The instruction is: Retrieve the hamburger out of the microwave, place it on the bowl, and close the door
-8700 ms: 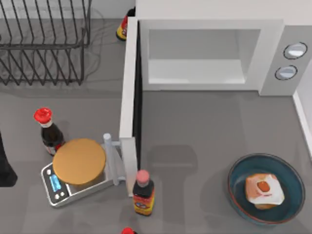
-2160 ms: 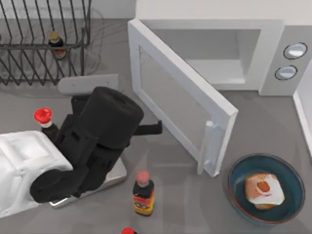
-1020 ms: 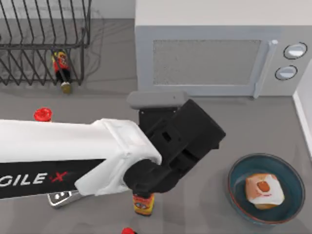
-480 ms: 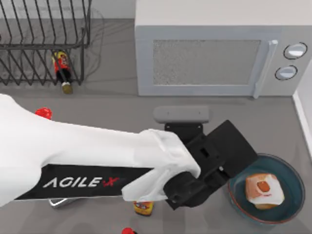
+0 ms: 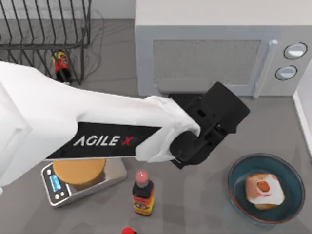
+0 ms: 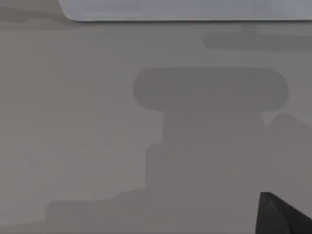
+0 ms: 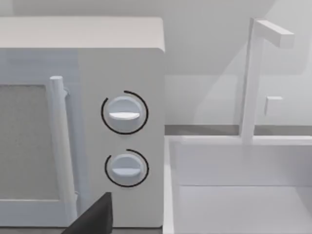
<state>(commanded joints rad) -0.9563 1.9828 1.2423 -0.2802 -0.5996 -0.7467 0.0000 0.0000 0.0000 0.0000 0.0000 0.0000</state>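
Left jaws (image 5: 181, 97) under "AGILEX"-marked arm (image 5: 100, 140).

Top camera looks down at a slant on the table (image 5: 195, 204), microwave (image 5: 219, 14) along its far edge. Left wrist camera rides low, pointed down at bare grey table (image 6: 73, 122), the microwave's base edge (image 6: 185, 9) just beyond the jaws. Right wrist camera sits close, facing the microwave's front (image 7: 122, 63) level-on, its door (image 7: 29, 141) and buttons (image 7: 124, 113) ahead of the jaws. All three share the microwave.
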